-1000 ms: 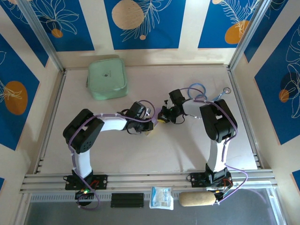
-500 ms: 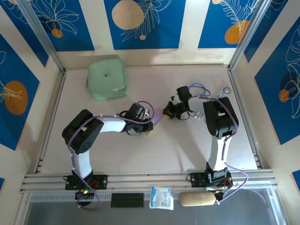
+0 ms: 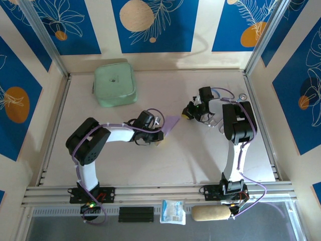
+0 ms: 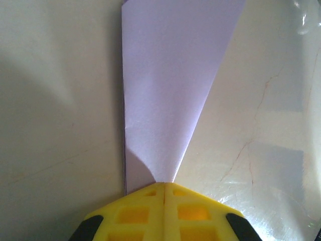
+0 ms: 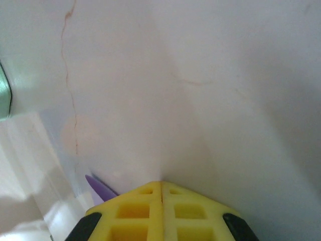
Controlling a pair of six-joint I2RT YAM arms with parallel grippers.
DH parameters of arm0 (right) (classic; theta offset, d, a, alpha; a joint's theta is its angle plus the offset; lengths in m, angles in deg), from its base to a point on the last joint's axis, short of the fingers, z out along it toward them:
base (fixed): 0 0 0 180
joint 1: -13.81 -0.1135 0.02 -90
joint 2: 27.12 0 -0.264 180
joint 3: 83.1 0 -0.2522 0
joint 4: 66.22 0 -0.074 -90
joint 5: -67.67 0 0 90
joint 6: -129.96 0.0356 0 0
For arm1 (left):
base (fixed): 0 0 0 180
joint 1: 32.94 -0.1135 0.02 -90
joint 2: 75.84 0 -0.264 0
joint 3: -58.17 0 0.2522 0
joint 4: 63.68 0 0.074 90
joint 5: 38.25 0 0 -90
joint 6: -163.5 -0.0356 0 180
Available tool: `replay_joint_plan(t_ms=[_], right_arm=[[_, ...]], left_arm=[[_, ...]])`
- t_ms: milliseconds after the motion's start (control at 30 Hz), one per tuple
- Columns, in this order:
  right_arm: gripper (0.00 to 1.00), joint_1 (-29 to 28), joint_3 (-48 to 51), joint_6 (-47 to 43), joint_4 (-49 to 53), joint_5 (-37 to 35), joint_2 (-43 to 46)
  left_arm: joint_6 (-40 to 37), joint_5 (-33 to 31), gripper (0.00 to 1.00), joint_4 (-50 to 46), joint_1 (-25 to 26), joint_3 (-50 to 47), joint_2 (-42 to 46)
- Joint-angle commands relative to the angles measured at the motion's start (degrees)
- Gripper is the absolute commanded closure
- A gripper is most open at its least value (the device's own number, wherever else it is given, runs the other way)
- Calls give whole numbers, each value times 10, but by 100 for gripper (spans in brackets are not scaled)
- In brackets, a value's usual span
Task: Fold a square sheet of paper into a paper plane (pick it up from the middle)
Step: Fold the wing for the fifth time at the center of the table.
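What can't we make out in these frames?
Left wrist: the lilac paper runs off the top edge; its near tip is buried in the shut left gripper.
Top external: the paper's creases are too small to read.
Right wrist: a lilac sliver pokes out beside the right gripper, whose yellow jaws hide the rest.

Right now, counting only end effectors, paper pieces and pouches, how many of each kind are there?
End effectors: 2 (left end effector, right end effector)
Paper pieces: 1 (lilac paper, pinched by the left end effector)
Pouches: 1 (mint-green pouch)
Total: 4
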Motion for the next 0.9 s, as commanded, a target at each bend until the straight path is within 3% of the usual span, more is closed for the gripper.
replay_joint_plan(t_ms=[0,333,600,867], right_arm=[[94,9,-11,-7,3,-35,29],[94,-57,84,4,1,-21,155],[95,-140,113,22,-27,6,114],[95,-145,122,28,-39,-4,57]], left_arm=[[-3,-7,100,-139,2,-18,-23],[-19,1,100,-158,2,22,-8],[-28,21,100,-135,1,32,10],[-33,33,99,-95,1,47,24]])
